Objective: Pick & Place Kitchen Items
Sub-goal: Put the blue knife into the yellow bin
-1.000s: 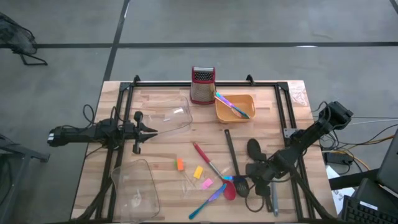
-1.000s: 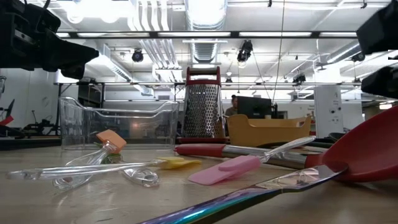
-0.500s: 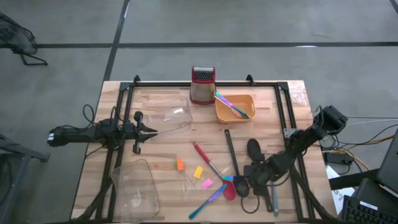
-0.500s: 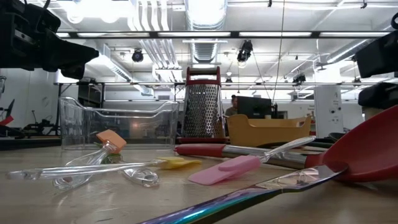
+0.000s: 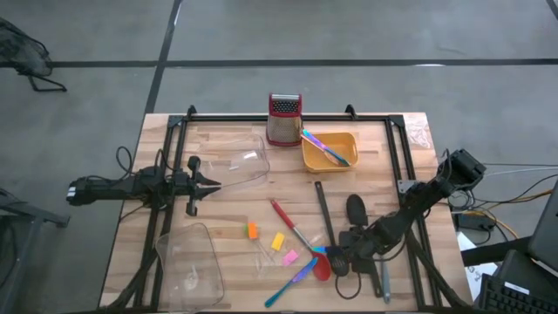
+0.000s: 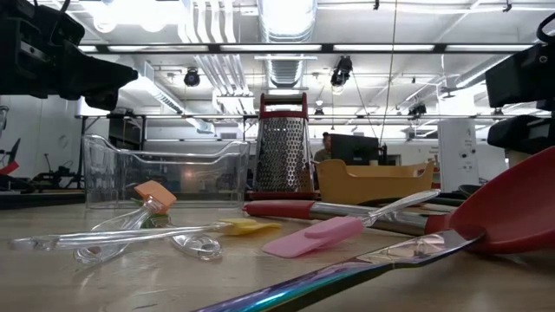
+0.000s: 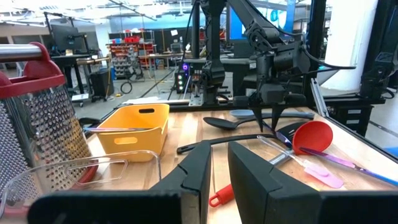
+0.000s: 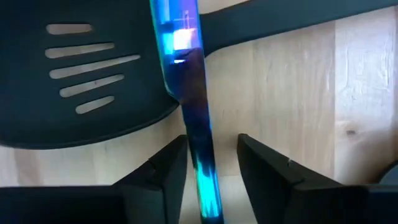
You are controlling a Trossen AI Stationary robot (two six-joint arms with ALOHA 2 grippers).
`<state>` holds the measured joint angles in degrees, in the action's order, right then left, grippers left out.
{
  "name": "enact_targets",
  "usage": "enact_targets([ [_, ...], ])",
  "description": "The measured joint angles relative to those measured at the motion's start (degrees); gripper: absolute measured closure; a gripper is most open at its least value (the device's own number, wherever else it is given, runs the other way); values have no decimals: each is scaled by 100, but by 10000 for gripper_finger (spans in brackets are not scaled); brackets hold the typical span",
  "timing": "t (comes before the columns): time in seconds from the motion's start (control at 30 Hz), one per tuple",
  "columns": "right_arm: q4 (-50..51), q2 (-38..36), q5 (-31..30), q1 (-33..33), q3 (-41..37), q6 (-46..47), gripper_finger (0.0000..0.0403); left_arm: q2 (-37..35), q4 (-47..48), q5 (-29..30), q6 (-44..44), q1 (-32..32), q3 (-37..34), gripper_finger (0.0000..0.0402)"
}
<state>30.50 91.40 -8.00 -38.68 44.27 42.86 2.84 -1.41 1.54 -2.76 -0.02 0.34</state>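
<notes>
Lower now, the right gripper (image 5: 342, 253) straddles a blue stick (image 8: 194, 118), fingers apart; the stick's end is cut off.

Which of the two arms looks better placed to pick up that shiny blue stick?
The right. Its gripper hangs open right over the blue stick, one finger on each side. The left gripper waits far off, beside the clear tub.

Both arms are showing matte black — slim jointed links, black cables trailing along them. The right gripper (image 8: 211, 177) and left gripper (image 7: 219, 180) are wearing blocky dark fingers.
</notes>
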Motion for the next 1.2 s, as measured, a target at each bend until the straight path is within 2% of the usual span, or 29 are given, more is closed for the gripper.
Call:
enact_targets([
  [0.27,-115,170,23,-4,24,-28,342,-1,2,0,0,1,0,339],
  [0.4,-115,128,37,-4,20,-89,362,-1,2,0,0,-1,0,339],
  [0.63,-73,-130,-51,7,-13,-48,346,0,2,0,0,0,0,339],
  [0.83,-93,-296,-109,9,-13,-105,357,-1,2,0,0,-1,0,339],
  [1.2,-319,-505,-893,163,-11,-230,348,0,3,0,0,0,0,339],
])
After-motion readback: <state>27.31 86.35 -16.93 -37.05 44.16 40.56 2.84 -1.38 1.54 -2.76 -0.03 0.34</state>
